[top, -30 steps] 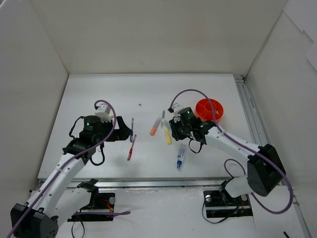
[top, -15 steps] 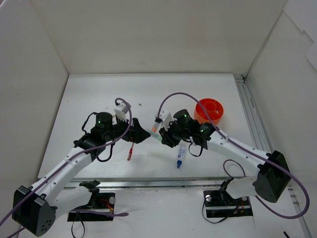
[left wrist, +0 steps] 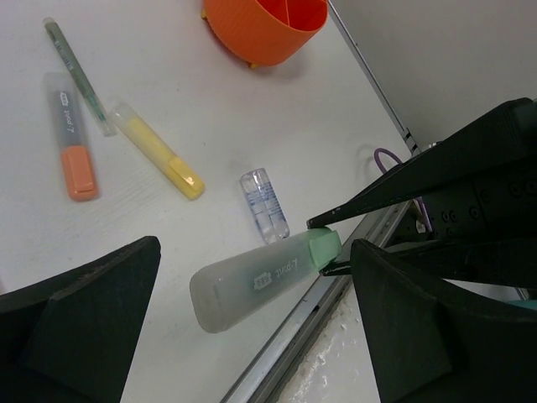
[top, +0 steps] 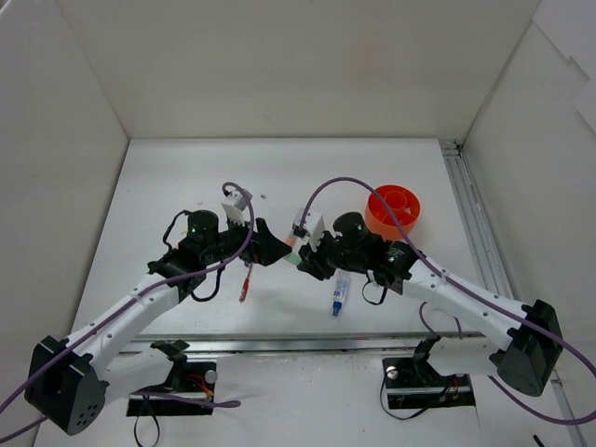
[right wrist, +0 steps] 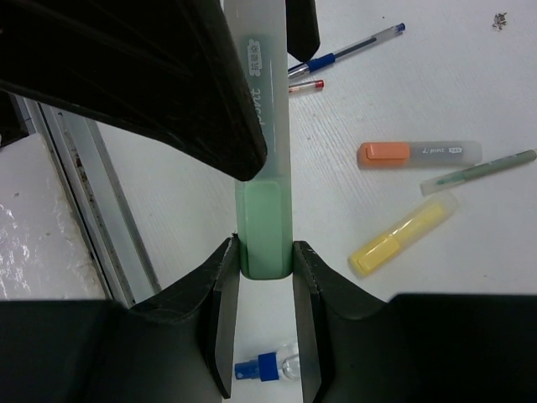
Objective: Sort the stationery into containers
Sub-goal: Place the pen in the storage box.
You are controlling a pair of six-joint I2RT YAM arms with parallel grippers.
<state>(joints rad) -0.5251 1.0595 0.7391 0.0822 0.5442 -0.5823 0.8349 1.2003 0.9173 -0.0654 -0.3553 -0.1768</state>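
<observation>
My right gripper [right wrist: 264, 252] is shut on the green end of a green marker [right wrist: 262, 126] and holds it above the table. The marker's frosted barrel end reaches between the wide-open jaws of my left gripper [left wrist: 256, 252], which do not touch the marker [left wrist: 260, 281]. In the top view the two grippers meet at table centre, left [top: 270, 248] and right [top: 297, 257]. The orange cup [top: 394, 209] stands at the right. On the table lie an orange marker [right wrist: 419, 153], a yellow marker [right wrist: 404, 235], a grey-green pen [right wrist: 478, 170], a blue pen [right wrist: 344, 52], a red pen [top: 246, 281] and a blue-capped clear one [top: 339, 296].
White walls box in the table on three sides. A metal rail [top: 470, 219] runs along the right edge and another along the near edge [top: 279, 343]. The orange cup [left wrist: 264, 25] shows inner dividers.
Both grippers have moved toward each other. The left came right from beside the blue and red pens. The right came left with the green marker, whose barrel end now lies between the left jaws.
</observation>
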